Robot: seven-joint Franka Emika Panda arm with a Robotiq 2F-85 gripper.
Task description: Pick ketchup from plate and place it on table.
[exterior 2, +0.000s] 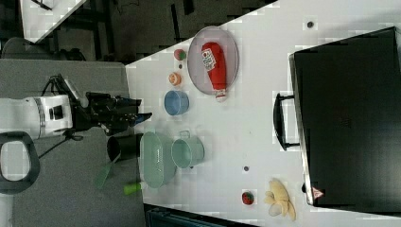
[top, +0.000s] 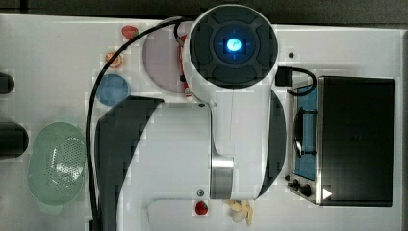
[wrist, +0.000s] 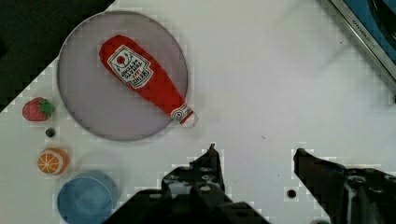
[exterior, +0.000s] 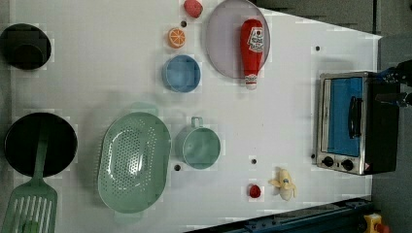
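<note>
— Where is the ketchup (wrist: 144,80)?

— Lying flat on the plate (wrist: 88,116), a slim red bottle with a white label (its cap end pokes just past the rim).

— And the plate?

— Round, pale mauve-grey, resting on the white table (wrist: 261,84) near its edge.

The ketchup (exterior 2: 215,68) lies flat on the plate (exterior 2: 197,71), its cap over the rim. Beside the plate on the counter (exterior 2: 246,137) sit a strawberry (exterior 2: 179,55), orange slice (exterior 2: 175,78) and blue bowl (exterior 2: 176,102).
</note>
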